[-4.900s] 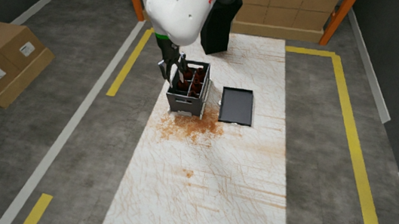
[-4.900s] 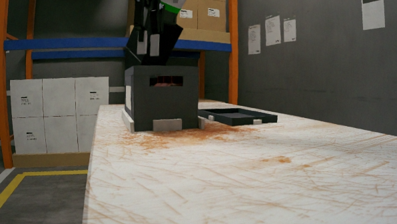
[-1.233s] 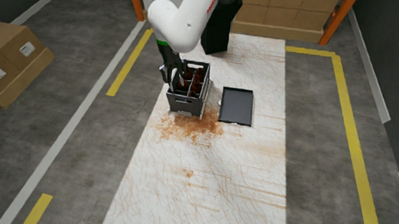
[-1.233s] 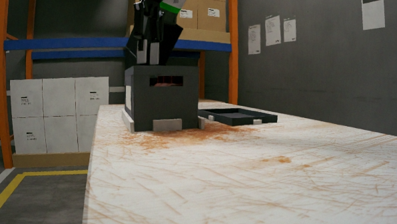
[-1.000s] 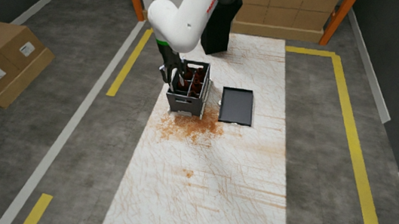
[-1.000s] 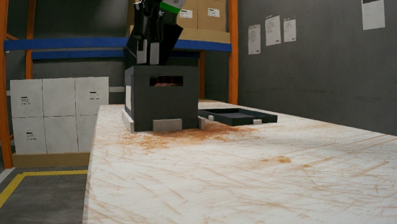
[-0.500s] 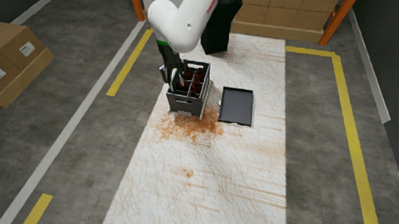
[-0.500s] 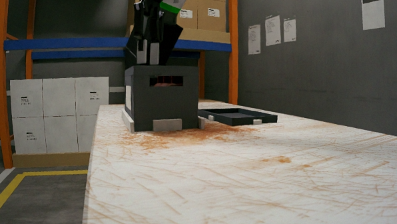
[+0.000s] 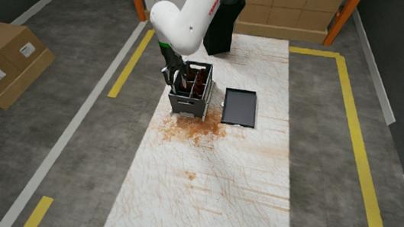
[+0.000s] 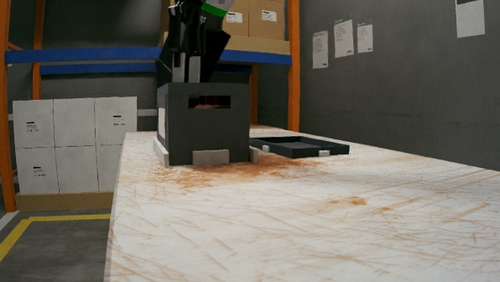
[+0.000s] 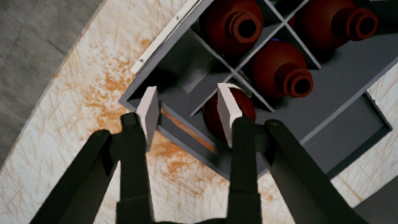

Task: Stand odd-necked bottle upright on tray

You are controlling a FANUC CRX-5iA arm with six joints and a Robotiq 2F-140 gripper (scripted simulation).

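Note:
The grey crate (image 9: 188, 109) (image 10: 205, 130) (image 11: 325, 102) stands on the table with brown bottles in divided cells. The wrist view shows four: one bottle (image 11: 237, 37), a second bottle (image 11: 275, 62) beside it, a third bottle (image 11: 320, 22) at the upper right, and a fourth bottle (image 11: 212, 115) partly hidden by the right finger. I cannot make out a fifth or compare all necks. My gripper (image 9: 179, 85) (image 10: 186, 75) (image 11: 187, 98) is partly open, pointing down at the crate's top, with nothing between its fingers. The dark tray (image 9: 239, 108) (image 10: 295, 152) (image 11: 352, 132) holds nothing.
The tray lies to the right of the crate in the top view, a short gap away. Thin dividers (image 11: 209, 47) separate the cells. Low white pieces (image 10: 210, 157) stand around the crate's foot, and small white blocks (image 10: 324, 154) sit at the tray's edge.

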